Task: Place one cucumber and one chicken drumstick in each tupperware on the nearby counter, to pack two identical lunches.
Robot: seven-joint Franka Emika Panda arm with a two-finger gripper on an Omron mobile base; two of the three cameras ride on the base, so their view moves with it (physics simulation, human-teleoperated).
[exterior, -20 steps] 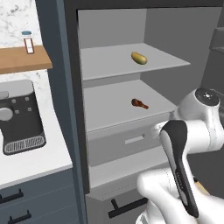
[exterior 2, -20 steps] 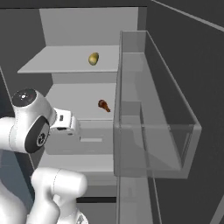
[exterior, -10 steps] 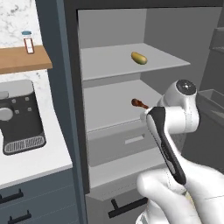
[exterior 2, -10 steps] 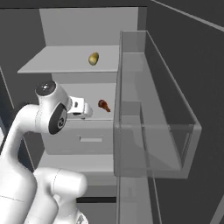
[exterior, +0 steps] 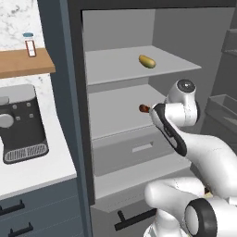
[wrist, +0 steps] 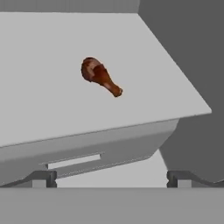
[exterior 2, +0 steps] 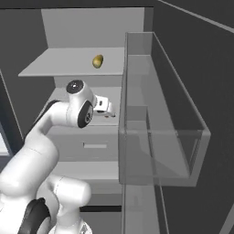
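On the far left of your left base view, a small bottle (exterior: 29,45) stands on the wooden shelf (exterior: 25,63); its label is too small to read, and the coffee machine (exterior: 19,124) below it on the counter shows no legible writing either. Moving right into the open fridge, a yellowish item (exterior: 147,61) lies on the upper shelf (exterior: 115,65), and the drumstick (wrist: 100,75) lies alone on the middle shelf (wrist: 52,105), above the drawer (exterior: 134,150). Your gripper (wrist: 109,178) now hangs just in front of that shelf's edge, fingertips (wrist: 43,178) spread wide with nothing between them. Compared with half a second ago, the arm has pushed further up and in toward the drumstick. At right, the door bin (exterior 2: 160,137) stands beside the arm.
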